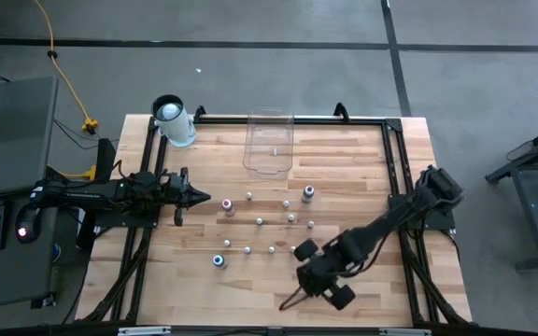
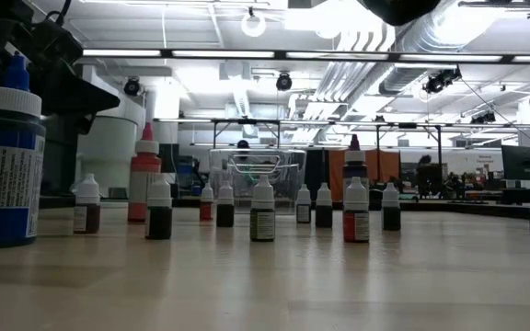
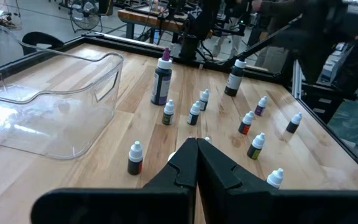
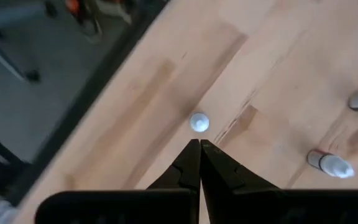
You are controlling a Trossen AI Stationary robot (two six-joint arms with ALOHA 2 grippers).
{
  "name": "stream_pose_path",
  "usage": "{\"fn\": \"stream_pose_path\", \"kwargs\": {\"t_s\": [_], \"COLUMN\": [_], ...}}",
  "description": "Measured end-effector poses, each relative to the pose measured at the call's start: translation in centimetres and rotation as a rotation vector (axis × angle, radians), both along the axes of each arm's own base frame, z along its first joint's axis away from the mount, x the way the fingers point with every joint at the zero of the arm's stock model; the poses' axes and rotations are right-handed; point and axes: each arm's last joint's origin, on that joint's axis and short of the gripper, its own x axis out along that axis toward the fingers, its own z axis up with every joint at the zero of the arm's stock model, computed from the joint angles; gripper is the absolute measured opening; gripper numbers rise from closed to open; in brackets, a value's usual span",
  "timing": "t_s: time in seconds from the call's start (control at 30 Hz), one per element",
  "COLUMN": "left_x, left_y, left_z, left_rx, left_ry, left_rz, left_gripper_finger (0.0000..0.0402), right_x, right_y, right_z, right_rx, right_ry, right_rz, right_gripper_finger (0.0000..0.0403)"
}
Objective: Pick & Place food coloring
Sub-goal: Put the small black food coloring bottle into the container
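No label on any bottle can be read from where I stand; the big blue-labelled bottle (image 2: 5,165) close to the low camera carries print, but it is too blurred to make out.

The food coloring bottles (image 1: 260,221) stand scattered over the middle of the wooden table (image 1: 362,159), upright and apart from one another, none of them in the clear plastic bin (image 1: 269,142) at the far edge. A white cylinder (image 1: 174,121) sits at the far left corner.

The left claw (image 1: 202,199) is pressed together, holding nothing, just left of the bottle cluster. The right claw (image 1: 288,302) is also together and empty, near the table's front edge, away from most bottles.

From above the bottles are mere dots. The low view shows them as a row of small dark bottles with white caps, with a taller red one (image 2: 144,175) and a taller purple-tipped one (image 2: 354,175) among them. The left wrist view shows the bin's empty inside (image 3: 48,106) and a tall purple-capped bottle (image 3: 162,78). The right wrist view shows a single white cap (image 4: 199,122) just ahead of the shut tips, and two bottles (image 4: 330,163) off to one side.
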Motion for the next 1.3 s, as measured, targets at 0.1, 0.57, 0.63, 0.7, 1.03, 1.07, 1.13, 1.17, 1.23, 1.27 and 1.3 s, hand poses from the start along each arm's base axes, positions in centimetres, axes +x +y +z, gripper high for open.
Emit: {"fn": "stream_pose_path", "kwargs": {"t_s": [0.1,0.57,0.63,0.7,1.03,1.07,1.13,1.17,1.23,1.27,1.3], "left_x": [0.0,0.0,0.0,0.0,0.0,0.0,0.0,0.0,0.0,0.0,0.0], "left_y": [0.0,0.0,0.0,0.0,0.0,0.0,0.0,0.0,0.0,0.0,0.0], "left_z": [0.0,0.0,0.0,0.0,0.0,0.0,0.0,0.0,0.0,0.0,0.0], "left_rx": [0.0,0.0,0.0,0.0,0.0,0.0,0.0,0.0,0.0,0.0,0.0], "left_ry": [0.0,0.0,0.0,0.0,0.0,0.0,0.0,0.0,0.0,0.0,0.0], "left_rz": [0.0,0.0,0.0,0.0,0.0,0.0,0.0,0.0,0.0,0.0,0.0], "left_gripper_finger": [0.0001,0.0001,0.0001,0.0001,0.0001,0.0001,0.0001,0.0001,0.0001,0.0001,0.0001], "right_x": [0.0,0.9,1.1,1.2,1.5,1.6,1.7,1.8,1.9,1.9,1.9], "right_y": [0.9,1.4,1.3,1.4,1.8,1.8,1.9,2.0,1.9,1.8,1.8], "right_z": [-1.3,-3.5,-3.8,-4.0,-5.3,-5.5,-5.7,-5.7,-5.8,-5.9,-5.9], "right_rx": [-0.05,-0.111,-0.091,-0.076,-0.01,-0.008,0.004,0.008,-0.001,-0.006,-0.009], "right_ry": [0.007,0.004,0.018,0.039,0.116,0.122,0.118,0.113,0.111,0.111,0.109], "right_rz": [0.027,-0.12,-0.148,-0.177,-0.231,-0.234,-0.251,-0.255,-0.263,-0.266,-0.267], "right_gripper_finger": [0.0,0.0097,0.0115,0.0133,0.0192,0.0195,0.0198,0.0199,0.02,0.02,0.0199]}}
